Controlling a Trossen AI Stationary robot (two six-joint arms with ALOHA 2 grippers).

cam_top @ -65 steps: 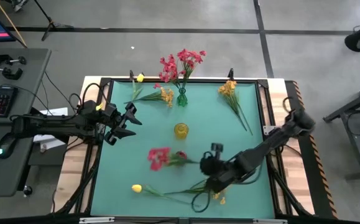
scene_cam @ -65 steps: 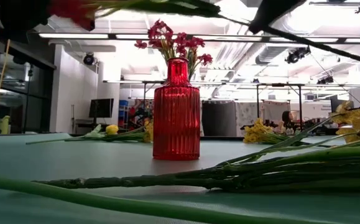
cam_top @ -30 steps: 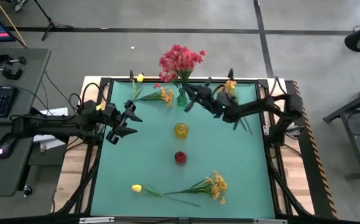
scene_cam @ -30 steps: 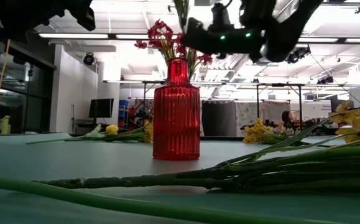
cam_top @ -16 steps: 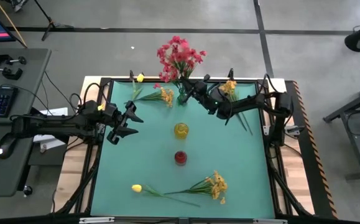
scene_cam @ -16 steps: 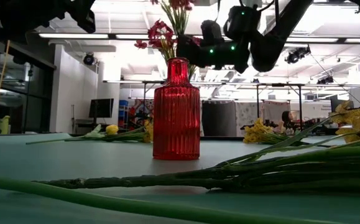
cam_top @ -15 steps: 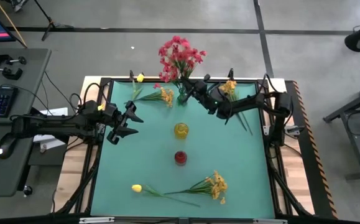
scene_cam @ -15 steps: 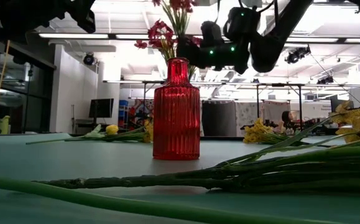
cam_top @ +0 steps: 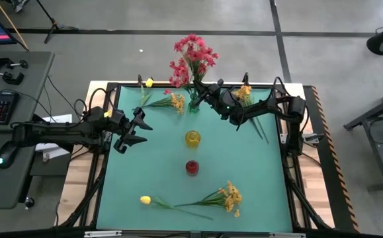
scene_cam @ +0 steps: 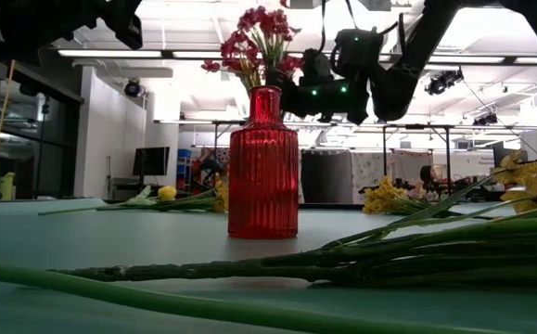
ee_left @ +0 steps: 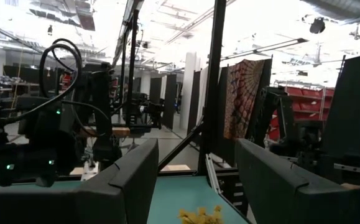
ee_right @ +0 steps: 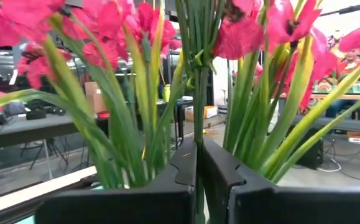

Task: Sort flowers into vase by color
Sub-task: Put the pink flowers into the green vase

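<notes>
Now, with our right gripper (cam_top: 206, 94) clamped on the pink-red bunch (cam_top: 193, 51) over the green vase (cam_top: 193, 104) at the table's far edge, we should keep stems vertical and lower slowly, while our left gripper (cam_top: 138, 129) waits open.

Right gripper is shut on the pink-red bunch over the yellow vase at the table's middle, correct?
Not the yellow vase. The high view shows the right gripper, shut on the pink-red bunch, over the green vase at the table's far edge.
</notes>
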